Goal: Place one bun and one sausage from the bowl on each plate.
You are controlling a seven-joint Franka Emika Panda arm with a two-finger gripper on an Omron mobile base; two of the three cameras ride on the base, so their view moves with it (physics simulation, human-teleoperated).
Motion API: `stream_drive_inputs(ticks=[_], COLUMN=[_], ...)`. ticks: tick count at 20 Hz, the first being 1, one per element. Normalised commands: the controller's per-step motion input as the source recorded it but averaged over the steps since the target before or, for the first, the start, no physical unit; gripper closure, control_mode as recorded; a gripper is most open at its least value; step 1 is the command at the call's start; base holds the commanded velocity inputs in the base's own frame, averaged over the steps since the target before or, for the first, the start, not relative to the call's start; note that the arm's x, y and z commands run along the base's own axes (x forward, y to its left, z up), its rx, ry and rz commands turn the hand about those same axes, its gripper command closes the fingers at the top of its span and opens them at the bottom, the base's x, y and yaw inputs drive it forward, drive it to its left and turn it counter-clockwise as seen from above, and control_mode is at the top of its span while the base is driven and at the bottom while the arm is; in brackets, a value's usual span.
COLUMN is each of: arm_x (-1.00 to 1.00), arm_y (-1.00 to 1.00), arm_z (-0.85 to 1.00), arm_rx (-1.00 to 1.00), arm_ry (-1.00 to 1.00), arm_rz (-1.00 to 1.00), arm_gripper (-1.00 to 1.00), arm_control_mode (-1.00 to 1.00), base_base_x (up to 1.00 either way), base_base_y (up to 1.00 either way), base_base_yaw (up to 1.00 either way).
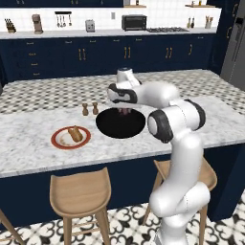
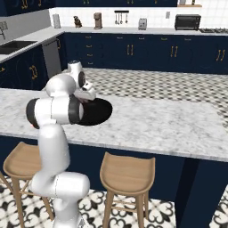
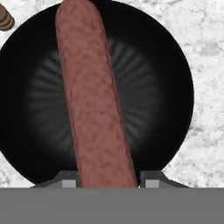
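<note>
A long reddish-brown sausage (image 3: 92, 100) runs up the hand view, pinched at its near end between the two fingertips of my gripper (image 3: 109, 179). Directly under it lies the wide black bowl (image 3: 166, 87), whose bare floor shows on both sides of the sausage. From the left base view the gripper (image 1: 125, 111) hangs low over the far part of the bowl (image 1: 120, 125), with a bit of sausage showing under the hand. Further left on the counter, the red-rimmed plate (image 1: 60, 139) carries a tan bun (image 1: 75, 134). The arm hides part of the bowl (image 2: 99, 112) in the right base view.
Two small brown shakers (image 1: 90, 109) stand just left of the bowl's far edge; one shows at the hand view's corner (image 3: 5, 19). Wooden stools (image 1: 79, 195) sit under the marble counter's near edge (image 1: 72, 165). Open marble stretches to the right (image 2: 169, 120).
</note>
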Motion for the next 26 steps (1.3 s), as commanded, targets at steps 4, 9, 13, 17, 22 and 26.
stream_drive_inputs(ticks=[4, 9, 13, 17, 22, 26], arm_x=[-1.0, -0.79, -0.17, 0.0, 0.07, 0.0], arm_y=[0.8, 1.0, 1.0, 1.0, 1.0, 1.0], arm_z=[0.77, 0.29, 0.0, 0.01, 0.0, -0.04], arm_rx=[0.15, 0.07, 0.05, 0.03, -0.04, -0.24], arm_ry=[-0.22, -0.11, -0.01, 0.0, 0.0, 0.02], arm_rz=[0.09, 0.13, 0.24, 0.27, 0.17, 0.09], arm_gripper=[1.0, 1.0, 1.0, 1.0, 1.0, 1.0], arm_control_mode=[-1.0, -1.0, -1.0, -1.0, -1.0, -1.0], base_base_x=[0.0, 0.0, 0.0, 0.0, 0.0, 0.0], base_base_y=[0.0, 0.0, 0.0, 0.0, 0.0, 0.0], base_base_yaw=[0.0, 0.0, 0.0, 0.0, 0.0, 0.0])
